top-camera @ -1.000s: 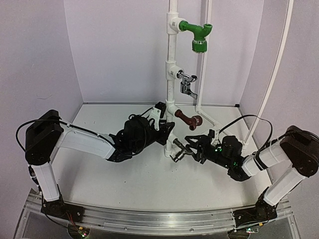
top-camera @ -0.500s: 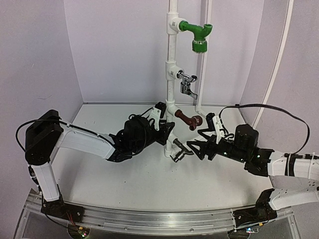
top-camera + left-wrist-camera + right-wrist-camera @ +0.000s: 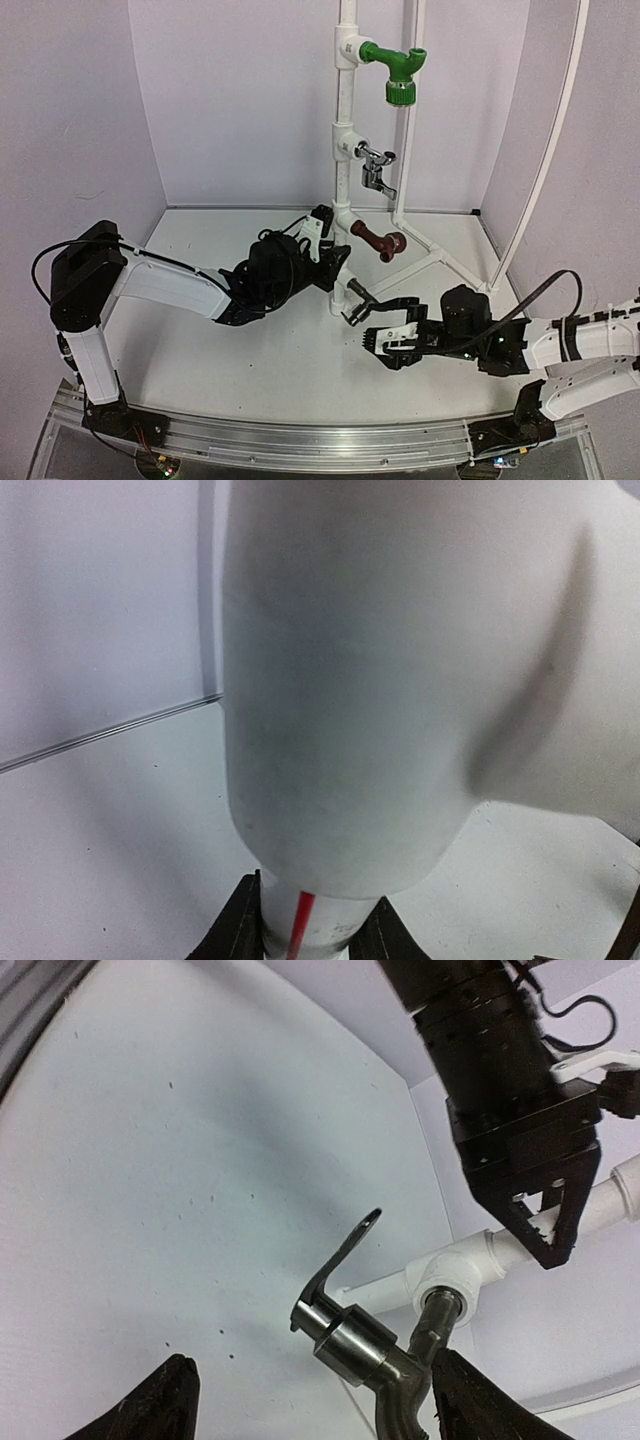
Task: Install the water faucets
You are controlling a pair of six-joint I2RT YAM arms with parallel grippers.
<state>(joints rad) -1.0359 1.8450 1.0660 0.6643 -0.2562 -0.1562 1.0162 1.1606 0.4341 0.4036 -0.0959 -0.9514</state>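
Four water faucets sit on the white pipe stand [image 3: 345, 110]: green [image 3: 393, 68] at the top, silver [image 3: 375, 172], brown [image 3: 380, 241], and the dark grey lever-handled one [image 3: 355, 300] at the lowest fitting. In the right wrist view the dark faucet [image 3: 375, 1345] is seated in a white tee fitting [image 3: 455, 1275]. My right gripper [image 3: 378, 335] is open just on the near side of it, and its fingers [image 3: 160, 1405] stand wide on either side without touching. My left gripper [image 3: 335, 265] is shut on the pipe [image 3: 330, 680], with its fingers [image 3: 240, 925] pinching it.
Slanted white brace pipes [image 3: 445, 258] run from the stand to the right across the table. A thin white tube [image 3: 545, 160] leans up the right wall. The left gripper's black body [image 3: 510, 1090] hangs close above the tee fitting. Walls enclose the back and sides.
My right gripper left the dark faucet, drew back to the right, then swung level to the faucet's near side, open. The left arm has not moved.
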